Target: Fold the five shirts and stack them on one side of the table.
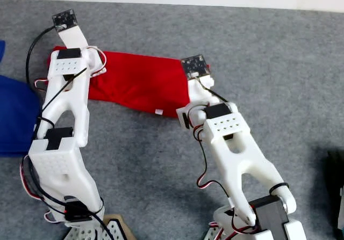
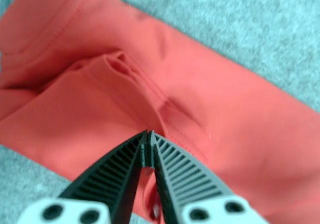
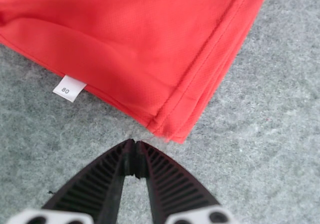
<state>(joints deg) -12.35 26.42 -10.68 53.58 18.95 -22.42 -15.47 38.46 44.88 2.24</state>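
- Checking left gripper (image 2: pixel 150 146): fingers pressed together, a fold of the red shirt between the tips. It hangs over the red shirt (image 2: pixel 225 114), close to the button strip below the collar (image 2: pixel 30 43).
- Right gripper (image 3: pixel 134 156): fingers likewise pressed together but holding nothing. It sits over bare grey table (image 3: pixel 260 149), just beside the hem corner (image 3: pixel 175 134) at the shirt's opposite end. A white size label (image 3: pixel 69 87) pokes out from the long edge nearby.
- Shirt position, high view: it lies flat as a long narrow band between the two arms, collar end under the left arm, hem end by the right arm.
- Progress (judgement): the band shape suggests the sides are already folded in. The end-to-end fold is not yet done, and the shirt is not yet on a stack.
- A blue shirt (image 1: pixel 16 111) lies at the table's left edge, well apart from the red one; cannot tell whether it is folded.
- A dark item (image 1: pixel 336 181) shows at the right edge; cannot tell what it is.
- Judged early in the task, with most of the five shirts left to do.
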